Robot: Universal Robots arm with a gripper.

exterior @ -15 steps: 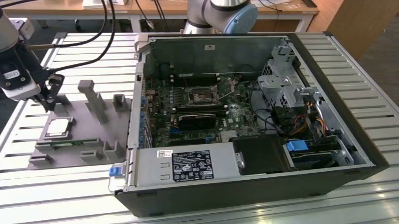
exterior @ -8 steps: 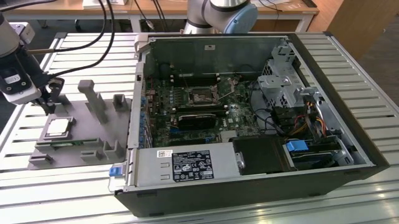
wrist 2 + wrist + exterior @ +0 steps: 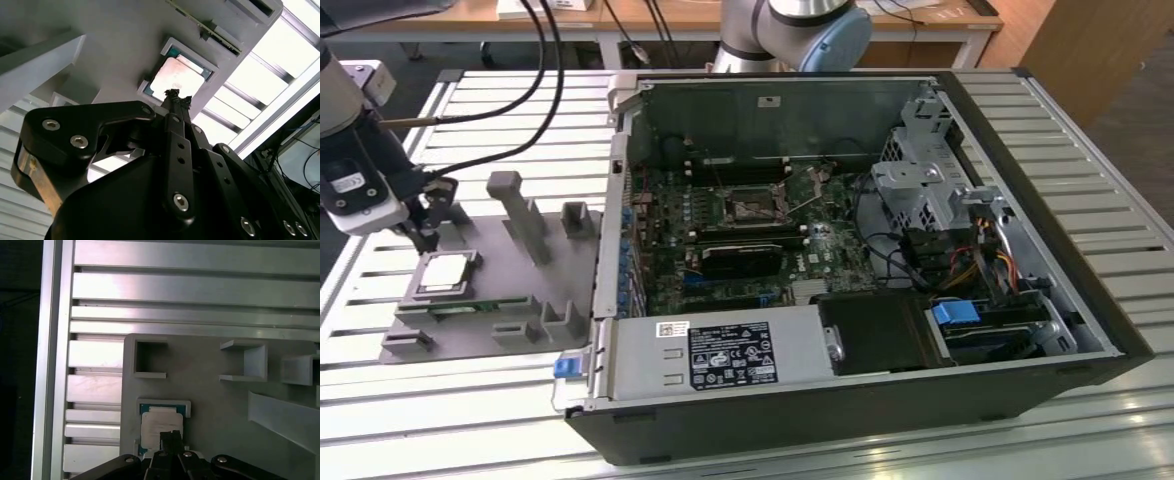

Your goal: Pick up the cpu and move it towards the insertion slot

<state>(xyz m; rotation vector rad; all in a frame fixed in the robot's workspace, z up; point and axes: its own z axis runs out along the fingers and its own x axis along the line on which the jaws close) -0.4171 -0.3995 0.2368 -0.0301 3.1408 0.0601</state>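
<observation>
The cpu lies flat with its pale metal top up in a square holder at the near left of the grey tray. My gripper hangs just above the cpu's far edge, its thin fingers shut together with nothing between them. In both wrist views the fingertips sit over the cpu, apart from it. The insertion slot, a square metal-framed socket, is on the motherboard inside the open computer case, to the exterior view's right of the tray.
Upright blocks rise from the tray between the cpu and the case wall. Inside the case are a black card, a power supply and a drive cage. All rests on a slatted aluminium table.
</observation>
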